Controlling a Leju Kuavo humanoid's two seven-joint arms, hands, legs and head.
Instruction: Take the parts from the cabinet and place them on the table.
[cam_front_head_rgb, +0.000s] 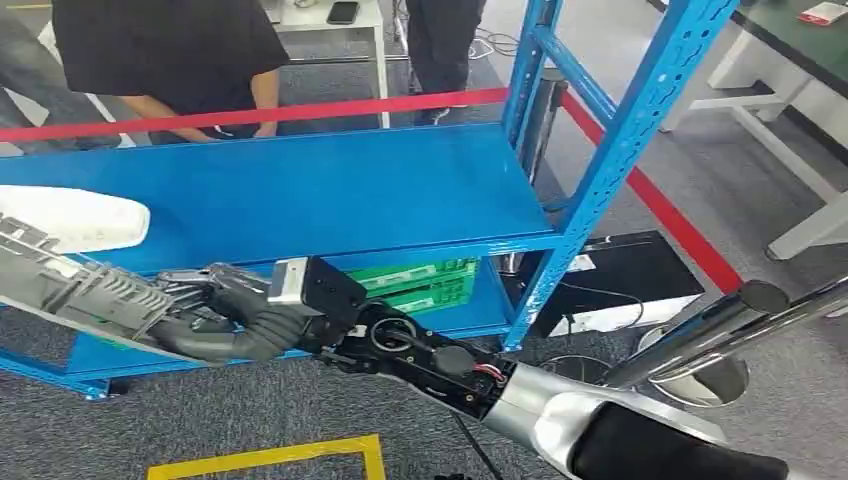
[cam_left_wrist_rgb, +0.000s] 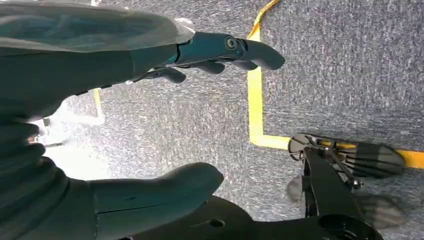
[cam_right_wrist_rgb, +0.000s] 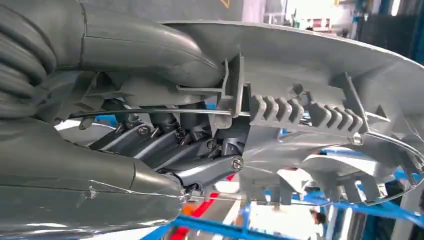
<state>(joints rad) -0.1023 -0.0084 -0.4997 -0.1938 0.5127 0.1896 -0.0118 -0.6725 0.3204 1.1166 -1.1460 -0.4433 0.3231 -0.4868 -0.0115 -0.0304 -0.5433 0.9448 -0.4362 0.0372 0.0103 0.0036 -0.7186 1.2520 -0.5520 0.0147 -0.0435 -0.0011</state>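
Note:
A large grey plastic part (cam_front_head_rgb: 90, 285), ribbed on its inside, sticks out at the left in front of the blue cabinet's upper shelf (cam_front_head_rgb: 320, 190). My right hand (cam_front_head_rgb: 245, 320) grips its near end, the arm coming across from the lower right. The right wrist view shows the thumb and dark fingers (cam_right_wrist_rgb: 200, 170) clamped on the part's ribbed shell (cam_right_wrist_rgb: 310, 65). Over the grey carpet my left hand (cam_left_wrist_rgb: 75, 80) holds nothing, and its fingers (cam_left_wrist_rgb: 225, 50) stand apart from its thumb (cam_left_wrist_rgb: 165, 187).
Green boxes (cam_front_head_rgb: 420, 280) lie on the cabinet's lower shelf. A blue upright (cam_front_head_rgb: 620, 150) stands at the cabinet's right end. People stand behind a red barrier belt (cam_front_head_rgb: 300, 112). Yellow tape (cam_front_head_rgb: 270, 455) marks the carpet near me. A metal pole with a round base (cam_front_head_rgb: 700, 375) is at the right.

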